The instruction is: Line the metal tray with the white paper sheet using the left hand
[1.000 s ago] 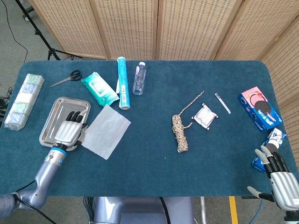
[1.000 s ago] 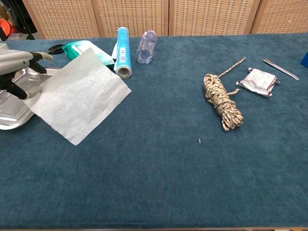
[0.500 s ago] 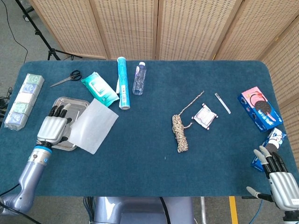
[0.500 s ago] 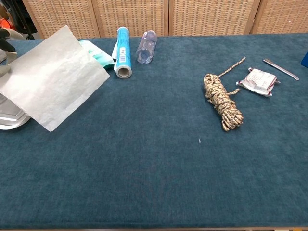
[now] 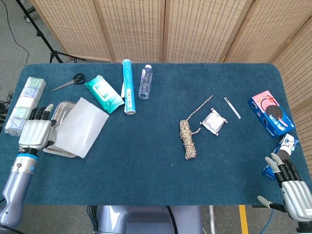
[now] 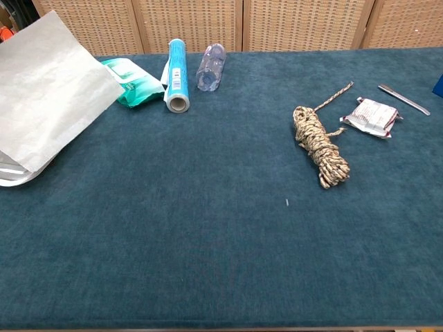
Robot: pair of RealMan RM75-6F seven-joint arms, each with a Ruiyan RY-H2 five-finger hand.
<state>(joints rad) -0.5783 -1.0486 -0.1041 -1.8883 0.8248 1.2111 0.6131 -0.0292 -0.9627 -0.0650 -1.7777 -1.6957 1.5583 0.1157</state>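
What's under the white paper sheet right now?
The metal tray lies under the white paper sheet; only the tray's far-left corner and near edge show. Its floor is covered, so anything lying inside cannot be seen.

Dark blue felt-like tabletop [image 5: 146, 146] with rounded corners fills most of both views. Behind its far edge stands a folding screen [image 5: 195, 29] of tan woven-cane panels in light wood frames, angling forward past the far right corner. Grey floor [image 5: 19, 44] shows beyond the far left corner, with black tripod legs [image 5: 46, 44] and a black cable [image 5: 10, 31] on it; even, flat lighting, no strong shadows.
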